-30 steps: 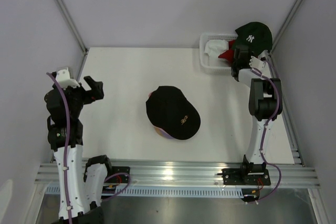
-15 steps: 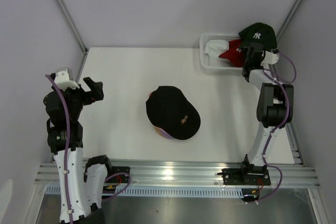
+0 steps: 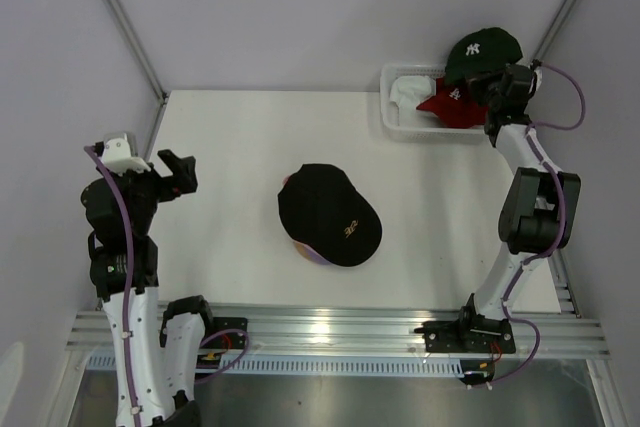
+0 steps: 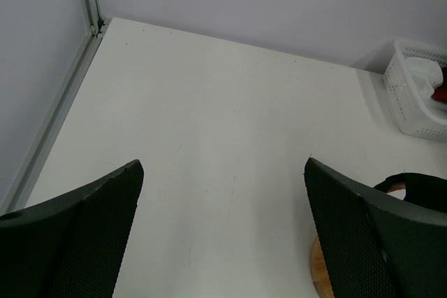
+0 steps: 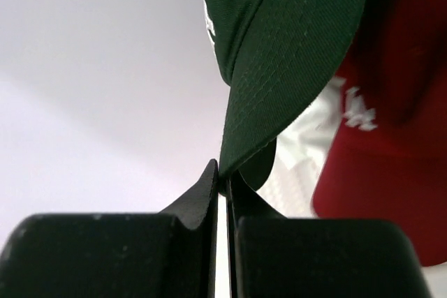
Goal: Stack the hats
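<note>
The dark green fabric baseball cap (image 3: 483, 51) hangs above the white mesh basket (image 3: 400, 125) at the far right corner, its brim pinched by the right gripper (image 5: 223, 183). A black fabric cap (image 3: 330, 214) sits mid-way across the white table (image 3: 230, 147). The left gripper (image 4: 223, 165) is spread wide.

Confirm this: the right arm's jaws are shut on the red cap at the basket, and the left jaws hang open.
Wrong cap. The right wrist view shows the right arm's jaws shut on the edge of the dark green cap; the red cap sits behind it, ungripped. The rest holds: this is at the basket, and the left jaws hang open.
</note>
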